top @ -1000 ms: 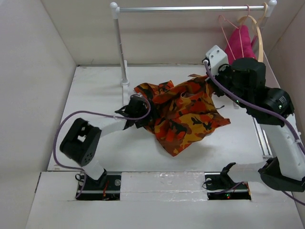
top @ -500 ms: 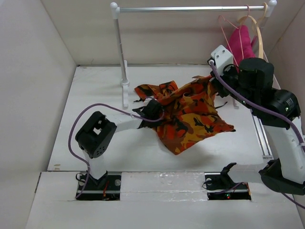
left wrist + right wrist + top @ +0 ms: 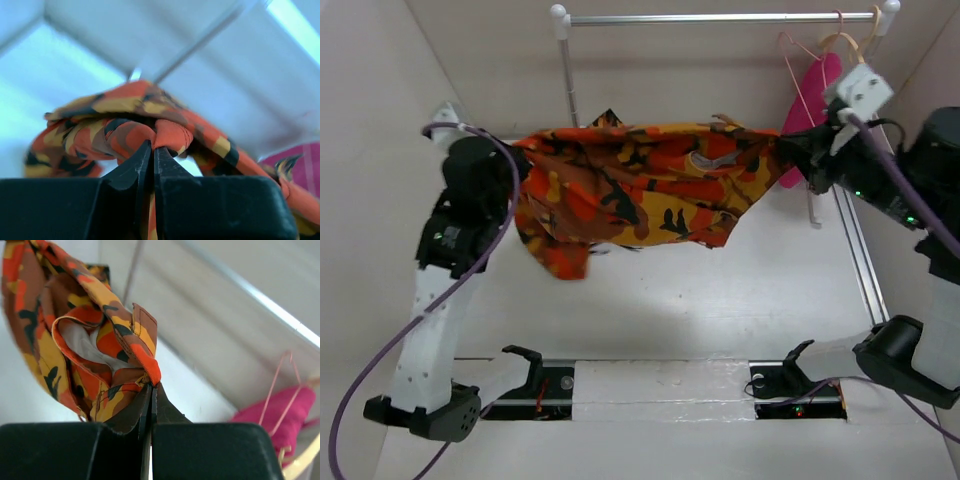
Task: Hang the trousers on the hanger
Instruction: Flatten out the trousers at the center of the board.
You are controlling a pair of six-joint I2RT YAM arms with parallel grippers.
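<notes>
The camouflage trousers (image 3: 640,190) hang stretched in the air between my two arms, above the table. My left gripper (image 3: 517,152) is shut on their left end, and in the left wrist view its tips (image 3: 152,146) pinch a fold of the trousers (image 3: 135,125). On the right, my right gripper (image 3: 788,152) is shut on the other end; the right wrist view shows its tips (image 3: 151,386) clamping an orange hem of the trousers (image 3: 75,325). The thin pink wire hanger (image 3: 798,62) hangs on the rail at the far right, close behind my right gripper, and shows again as the hanger (image 3: 280,385) in the right wrist view.
A metal rail (image 3: 720,17) on a white post (image 3: 567,70) spans the back. A magenta cloth (image 3: 812,100) and a pale wooden hanger (image 3: 855,45) hang beside the wire one. White walls close in on both sides. A metal strip (image 3: 855,260) runs along the table's right edge.
My left gripper shut on the trousers' left part on the table. Both arms then rose and spread apart, lifting the trousers off the table and stretching them out in the air.
</notes>
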